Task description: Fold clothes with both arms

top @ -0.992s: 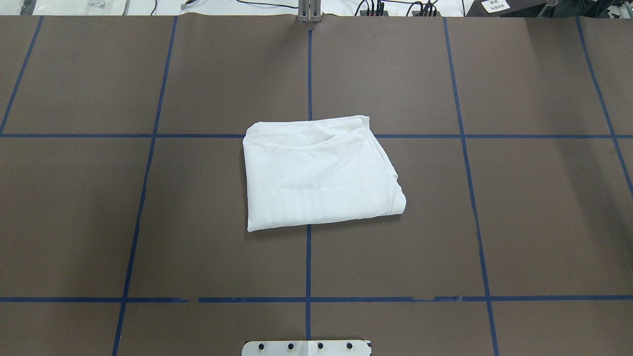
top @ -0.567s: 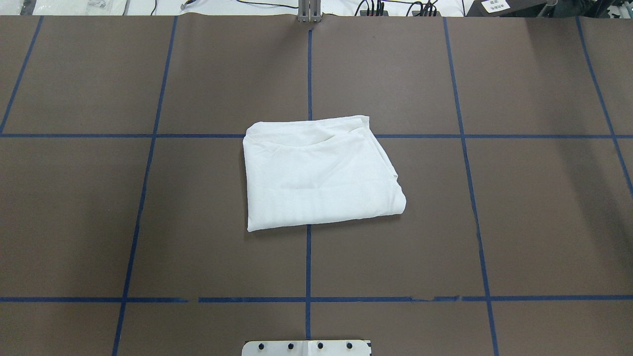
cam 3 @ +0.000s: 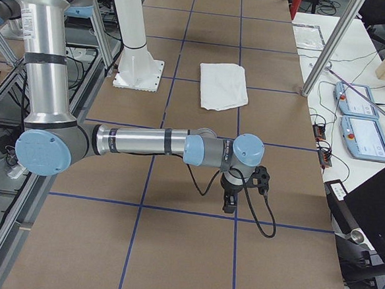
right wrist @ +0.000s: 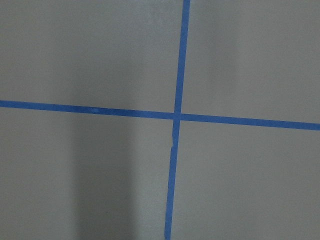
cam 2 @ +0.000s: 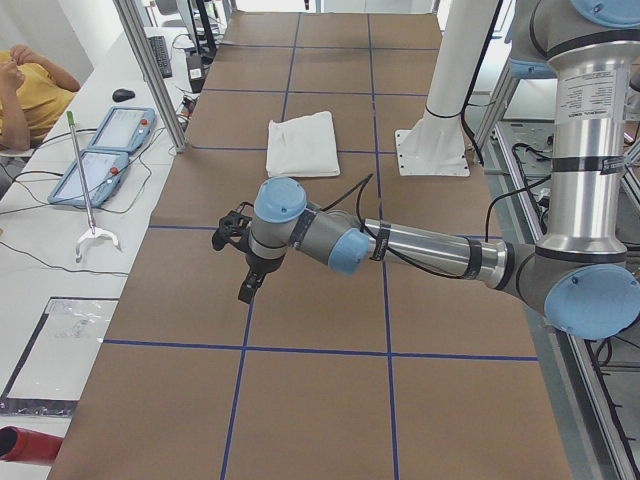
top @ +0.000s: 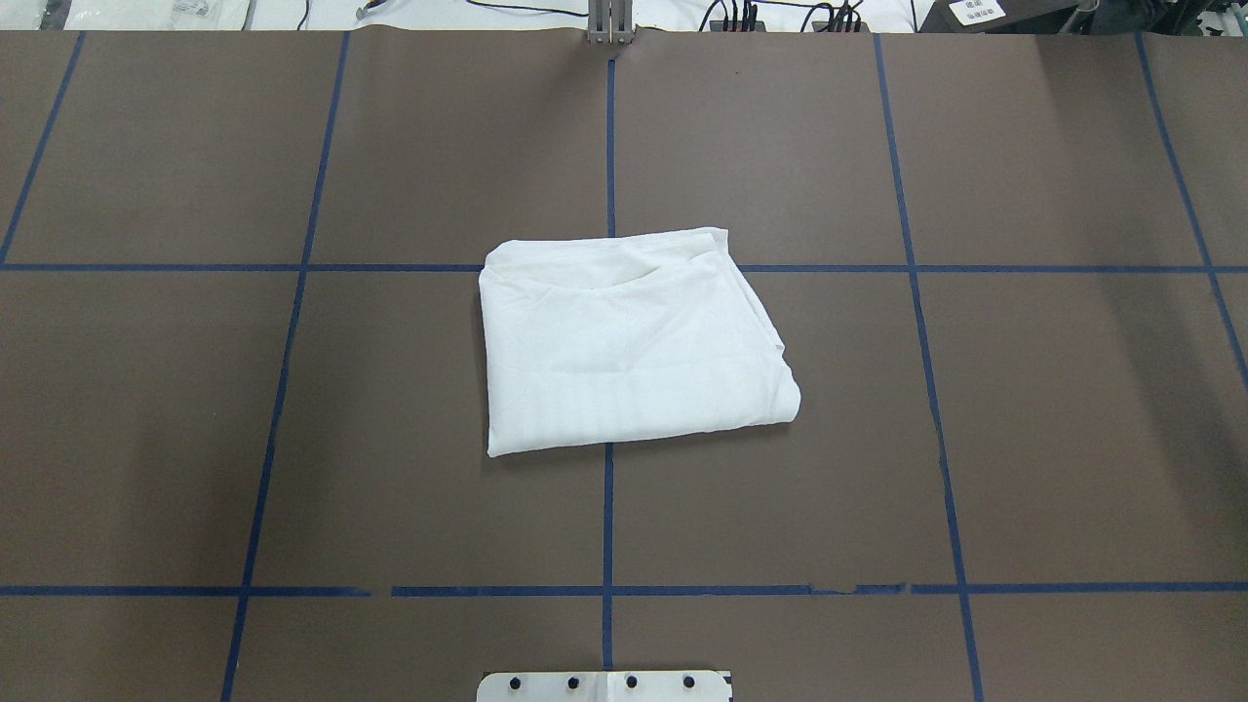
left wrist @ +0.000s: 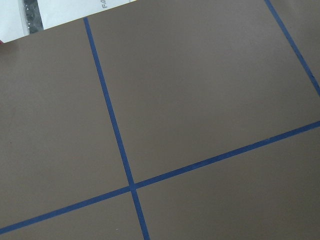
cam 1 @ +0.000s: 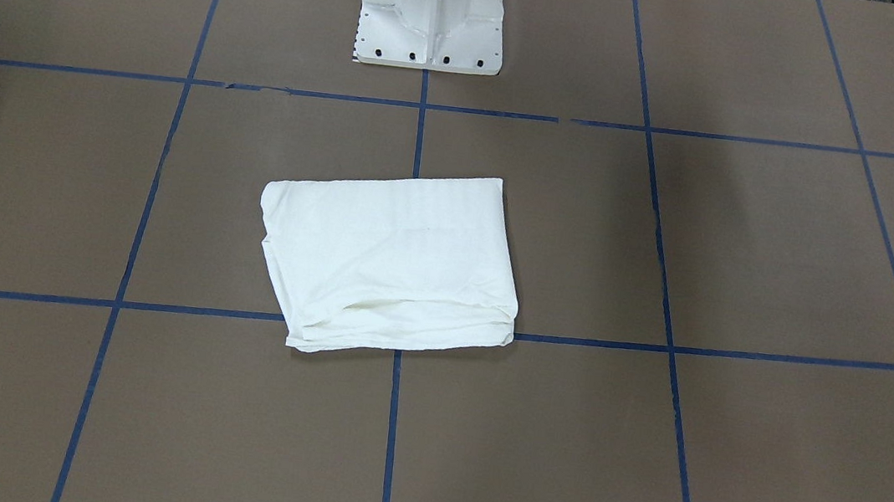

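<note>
- The white shirt (top: 629, 341) lies folded in the middle of the brown desk (top: 1072, 439), right in front of the white stand (cam 1: 432, 13) that the robot sits on.
- The shirt is a neat, thick square-ish pile. It is a bit longer from side to side than from front to back, so its long way runs from the robot's left to its right.
- The loose stacked edges are on the side away from the robot. The side near the robot looks smooth.
- The left arm (cam 2: 420, 245) reaches high over the desk toward the left end. Its jaws point down at bare desk, and the shirt (cam 2: 303, 143) is well apart from them, back toward the middle.
- The right arm (cam 3: 146, 143) does the same at the right end. The shirt (cam 3: 223, 85) is well apart from its jaws too.
- I cannot tell if the left jaws or the right jaws are open or closed. They hold no cloth.
- Both wrist cameras see mostly brown desk and blue tape lines (right wrist: 176, 116).
- Neither arm looks clearly closer to the shirt.
- I think the folding is done or almost done. For one more fold, each arm would have to come in toward the middle from its own side.
</note>
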`<state>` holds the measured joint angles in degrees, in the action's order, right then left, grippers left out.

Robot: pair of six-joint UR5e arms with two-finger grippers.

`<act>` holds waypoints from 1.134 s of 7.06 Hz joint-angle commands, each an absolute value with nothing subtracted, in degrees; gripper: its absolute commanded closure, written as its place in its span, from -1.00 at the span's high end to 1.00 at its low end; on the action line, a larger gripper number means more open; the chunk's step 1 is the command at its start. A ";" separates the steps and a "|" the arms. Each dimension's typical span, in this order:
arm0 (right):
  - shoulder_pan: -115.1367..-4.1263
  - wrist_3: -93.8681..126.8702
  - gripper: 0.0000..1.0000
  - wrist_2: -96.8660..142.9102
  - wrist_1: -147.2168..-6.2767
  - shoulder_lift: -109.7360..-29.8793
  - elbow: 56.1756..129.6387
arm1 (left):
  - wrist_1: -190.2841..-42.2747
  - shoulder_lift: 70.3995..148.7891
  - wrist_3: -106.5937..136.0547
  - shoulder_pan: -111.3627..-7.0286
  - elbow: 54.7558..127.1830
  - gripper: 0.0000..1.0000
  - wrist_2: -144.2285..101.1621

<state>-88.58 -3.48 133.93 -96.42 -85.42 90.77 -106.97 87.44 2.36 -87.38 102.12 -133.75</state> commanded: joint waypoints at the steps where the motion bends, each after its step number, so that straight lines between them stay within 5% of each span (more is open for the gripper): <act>1: -88.51 -3.52 1.00 133.95 -96.33 -85.69 91.67 | -106.70 87.80 2.37 -87.36 101.95 0.99 -133.77; 8: -87.28 -3.08 1.00 134.21 -96.07 -85.69 93.69 | -100.11 87.63 6.38 -87.45 100.81 0.99 -134.82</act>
